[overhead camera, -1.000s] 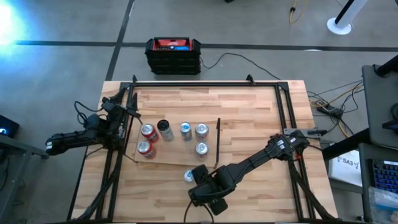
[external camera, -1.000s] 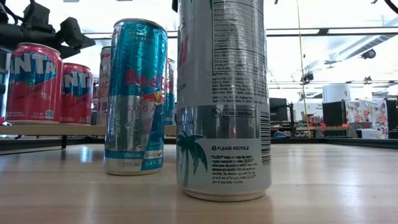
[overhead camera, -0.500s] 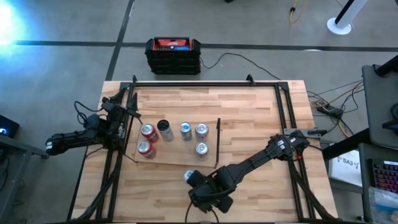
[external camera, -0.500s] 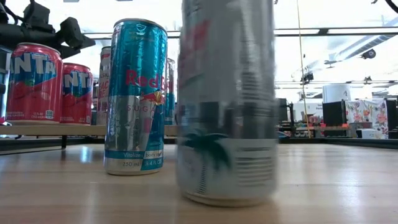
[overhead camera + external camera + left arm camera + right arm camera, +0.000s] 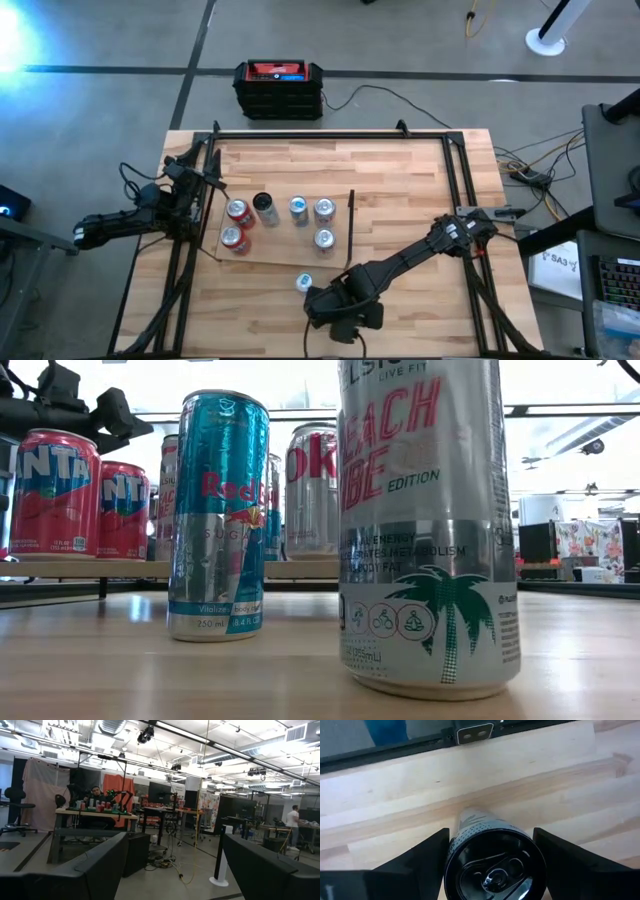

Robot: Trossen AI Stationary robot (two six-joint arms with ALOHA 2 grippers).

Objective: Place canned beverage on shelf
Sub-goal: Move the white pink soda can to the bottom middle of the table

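moved: silver can [image 5: 428, 525] slid right and turned, label facing now
right gripper [image 5: 340, 312]: fingers straddling silver can, 6 o'clock of shelf [image 5: 285, 250]
left gripper [image 5: 85, 234]: parked 9 o'clock, fingers spread

The table [image 5: 400, 190] is pale planked wood with a smooth, faintly shiny finish. The silver can [image 5: 428, 525] nearest the low camera is glossy printed metal with a brushed band, and beside it the teal can [image 5: 218, 515] is shiny metal too, as are the red cans [image 5: 55, 490] behind on the matt wooden shelf [image 5: 285, 252]. The fingers [image 5: 422, 860] flanking the silver can's glossy black lid look like matt black plastic.
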